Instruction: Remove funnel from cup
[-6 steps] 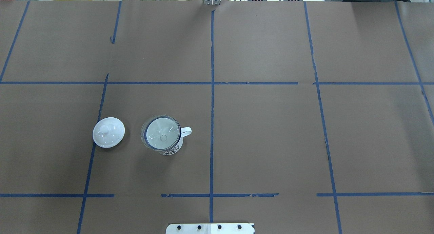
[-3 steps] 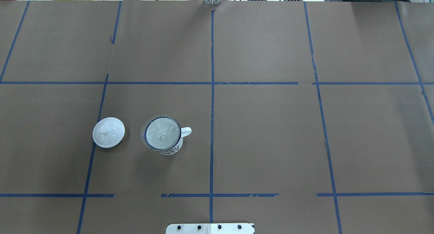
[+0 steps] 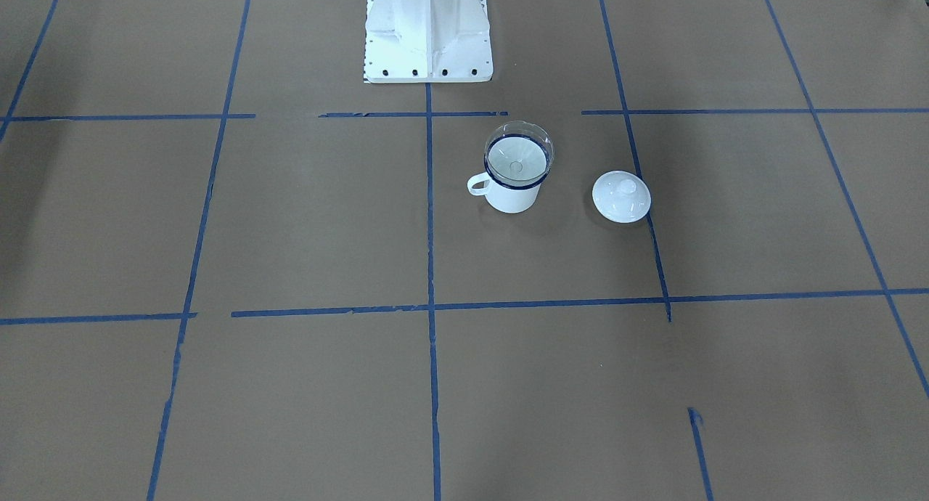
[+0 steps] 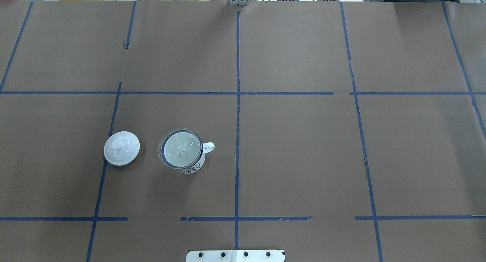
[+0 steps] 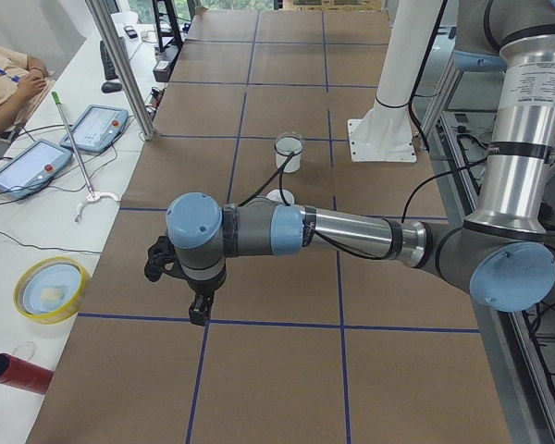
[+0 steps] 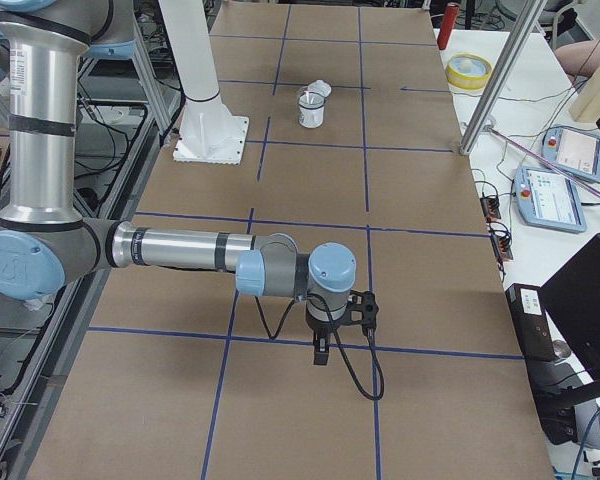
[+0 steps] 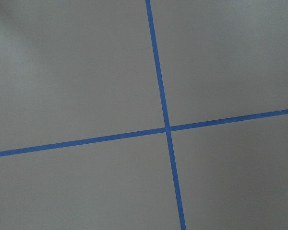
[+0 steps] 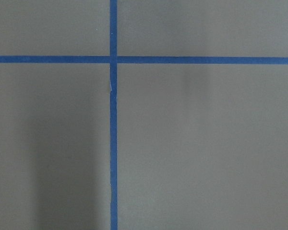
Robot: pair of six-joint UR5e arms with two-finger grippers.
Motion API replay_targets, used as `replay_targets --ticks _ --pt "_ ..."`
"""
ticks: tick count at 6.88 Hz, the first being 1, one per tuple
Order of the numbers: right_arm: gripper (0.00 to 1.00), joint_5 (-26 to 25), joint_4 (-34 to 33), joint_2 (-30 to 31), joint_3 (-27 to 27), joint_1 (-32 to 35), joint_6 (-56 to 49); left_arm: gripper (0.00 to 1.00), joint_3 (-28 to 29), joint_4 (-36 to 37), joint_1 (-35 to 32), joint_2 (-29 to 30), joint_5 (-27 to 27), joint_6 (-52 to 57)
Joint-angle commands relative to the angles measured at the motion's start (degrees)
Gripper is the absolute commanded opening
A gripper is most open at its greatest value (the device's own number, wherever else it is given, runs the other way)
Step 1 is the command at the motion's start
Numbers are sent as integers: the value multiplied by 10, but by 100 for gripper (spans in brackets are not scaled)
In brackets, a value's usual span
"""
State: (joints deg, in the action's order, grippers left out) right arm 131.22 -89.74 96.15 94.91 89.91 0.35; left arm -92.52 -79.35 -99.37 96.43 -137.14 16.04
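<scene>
The clear funnel [image 4: 178, 140] sits in the mouth of the white cup [image 4: 193, 168] with a dark blue rim, its handle toward the table's middle. Both also show in the front-facing view, funnel [image 3: 533, 139] in cup [image 3: 512, 197]. Neither gripper shows in the overhead or front-facing views. The left gripper [image 5: 199, 313] hangs over the paper far from the cup [image 5: 288, 155]. The right gripper [image 6: 320, 352] hangs at the table's other end, far from the cup [image 6: 311, 108]. I cannot tell whether either is open or shut. Both wrist views show only brown paper and blue tape.
A white round lid with a knob [image 4: 121, 148] lies beside the cup, on the robot's left. The robot's white base [image 3: 427, 29] stands behind the cup. Brown paper with blue tape lines covers the table [image 4: 303, 148]. Tablets and a yellow bowl [image 5: 48, 289] lie past the far edge.
</scene>
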Motion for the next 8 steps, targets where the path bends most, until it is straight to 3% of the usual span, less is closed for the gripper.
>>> replay_targets --ticks 1,4,8 --pt "100 0 0 0 0 0 0 100 3 0 1 -2 0 -1" --pt "100 0 0 0 -1 0 0 100 -9 -25 1 -40 5 5" --pt "100 0 0 0 0 0 0 100 -1 -239 -1 -138 2 -2"
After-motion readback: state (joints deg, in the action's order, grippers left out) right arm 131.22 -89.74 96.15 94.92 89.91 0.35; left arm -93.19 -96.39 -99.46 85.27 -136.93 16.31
